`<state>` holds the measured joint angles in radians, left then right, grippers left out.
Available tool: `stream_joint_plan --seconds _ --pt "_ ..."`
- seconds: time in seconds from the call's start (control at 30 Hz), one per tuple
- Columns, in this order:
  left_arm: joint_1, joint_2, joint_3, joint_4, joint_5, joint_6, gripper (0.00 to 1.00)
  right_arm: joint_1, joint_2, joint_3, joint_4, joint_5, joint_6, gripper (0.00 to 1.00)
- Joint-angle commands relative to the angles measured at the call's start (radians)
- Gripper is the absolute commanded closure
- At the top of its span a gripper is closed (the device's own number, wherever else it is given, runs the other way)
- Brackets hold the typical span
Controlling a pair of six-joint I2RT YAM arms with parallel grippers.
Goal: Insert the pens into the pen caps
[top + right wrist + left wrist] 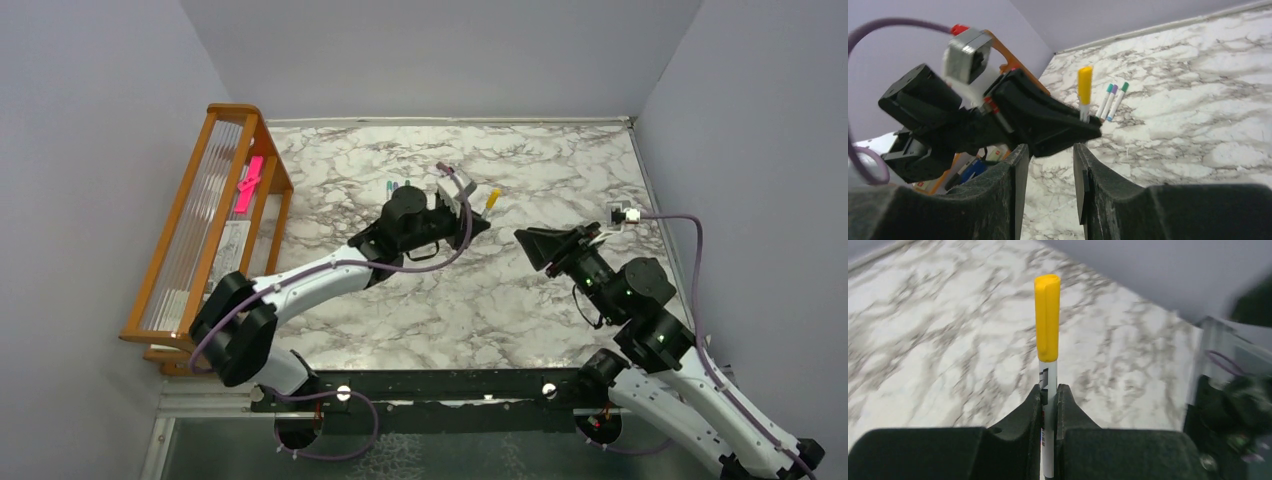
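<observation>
Gripping a pen by its white barrel with the clenched fingers of the left gripper, with a yellow cap seated on the tip and sticking out past the pads, held up over the middle of the marble table. Holding nothing in the right gripper, with fingers parted and empty some way off to the right of the left gripper, facing it from higher up. Further back on the table, lying side by side: three more pens, capped teal, purple and green.
</observation>
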<state>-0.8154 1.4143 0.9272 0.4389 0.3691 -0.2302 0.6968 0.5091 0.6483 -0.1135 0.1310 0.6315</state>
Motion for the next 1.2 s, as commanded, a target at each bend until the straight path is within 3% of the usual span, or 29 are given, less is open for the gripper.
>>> stream_joint_plan --seconds 0.0,0.07,0.17,0.23,0.6,0.7,0.93,1.17 --pt "0.031 0.177 0.16 -0.269 -0.473 -0.064 1.0 0.002 -0.057 -0.051 -0.121 0.077 0.029 0.63" --pt "0.079 0.288 0.251 -0.39 -0.553 -0.136 1.0 0.004 -0.08 -0.069 -0.143 0.081 0.036 0.63" --pt "0.173 0.42 0.319 -0.413 -0.431 -0.195 1.0 0.003 -0.1 -0.084 -0.175 0.087 0.045 0.64" --pt "0.205 0.493 0.373 -0.445 -0.429 -0.206 1.0 0.003 -0.109 -0.101 -0.194 0.095 0.047 0.64" --pt "0.239 0.793 0.753 -0.732 -0.652 -0.197 1.0 0.002 -0.11 -0.192 -0.203 0.092 0.066 0.68" --pt "0.247 0.816 0.765 -0.734 -0.661 -0.215 0.94 0.002 -0.093 -0.21 -0.199 0.094 0.073 0.69" --pt "0.276 0.824 0.745 -0.742 -0.716 -0.237 0.93 0.003 -0.069 -0.233 -0.179 0.098 0.074 0.71" --pt "0.291 0.836 0.748 -0.737 -0.679 -0.219 0.71 0.002 -0.036 -0.252 -0.136 0.076 0.077 0.71"
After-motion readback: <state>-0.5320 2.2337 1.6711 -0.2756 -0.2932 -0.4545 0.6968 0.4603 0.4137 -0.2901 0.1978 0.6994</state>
